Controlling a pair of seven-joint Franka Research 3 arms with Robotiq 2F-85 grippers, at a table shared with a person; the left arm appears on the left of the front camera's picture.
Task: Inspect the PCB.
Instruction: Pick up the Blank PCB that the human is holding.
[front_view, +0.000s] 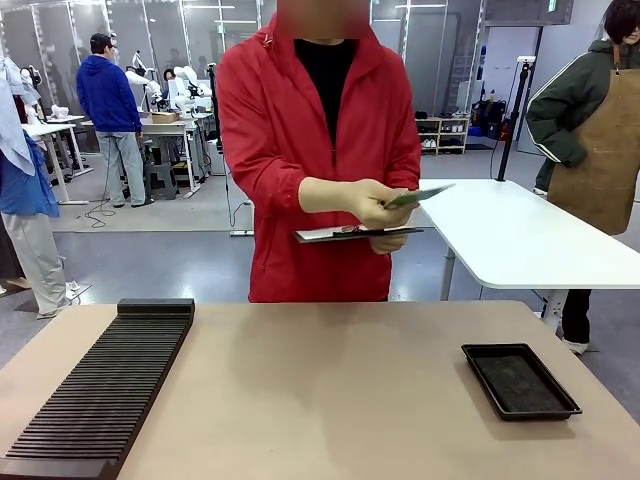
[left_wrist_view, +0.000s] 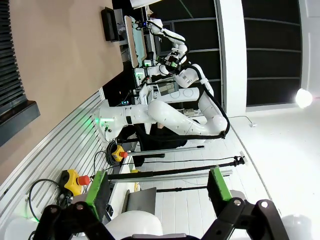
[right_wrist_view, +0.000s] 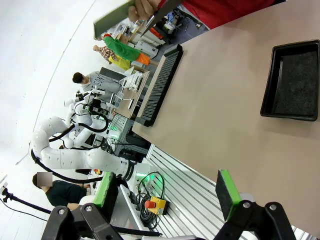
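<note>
Your left hand (left_wrist_view: 159, 184) gapes empty. On the worktop (front_view: 330, 400), a black slotted rack (front_view: 100, 390) lies left; across it, the person's hand (front_view: 365, 203) holds the PCB (front_view: 425, 193) in the air above a clipboard (front_view: 345, 235); a black tray (front_view: 520, 380) sits right. Your right hand (right_wrist_view: 166, 194) is released too, empty.

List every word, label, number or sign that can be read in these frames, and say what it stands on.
No text can be read.
PCB, in the person's hand: seen nearly edge-on, any print unreadable.
Clipboard: edge-on, nothing legible.
Green sign high on the far wall: too small to read.
Black tray and slotted rack: no markings seen.
</note>
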